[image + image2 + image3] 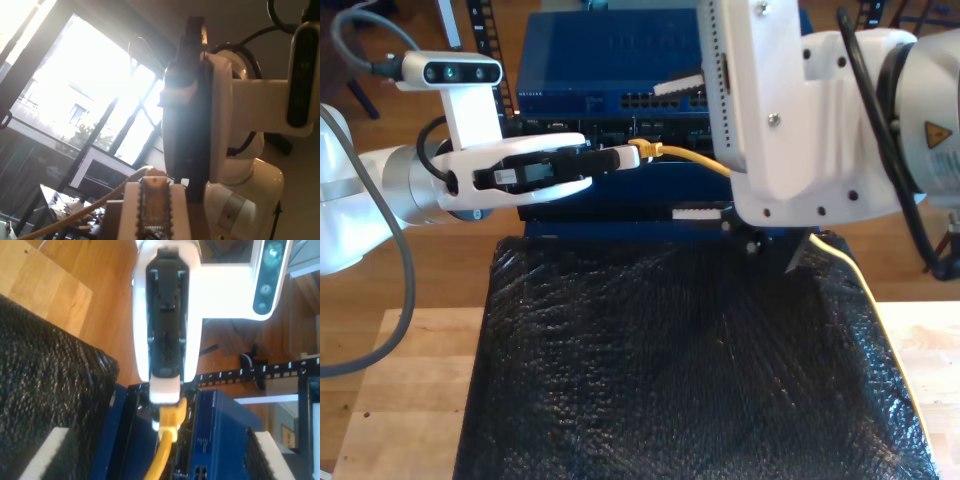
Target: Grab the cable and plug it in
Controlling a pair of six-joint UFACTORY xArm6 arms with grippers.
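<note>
Gripping the cable (167,440) plug, my second tool (167,407) faces the switch (220,435).

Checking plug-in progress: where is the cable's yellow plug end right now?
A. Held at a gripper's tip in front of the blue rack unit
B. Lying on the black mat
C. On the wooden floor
A: my second gripper holds the cable by its plug end, at the blue rack unit.
</note>
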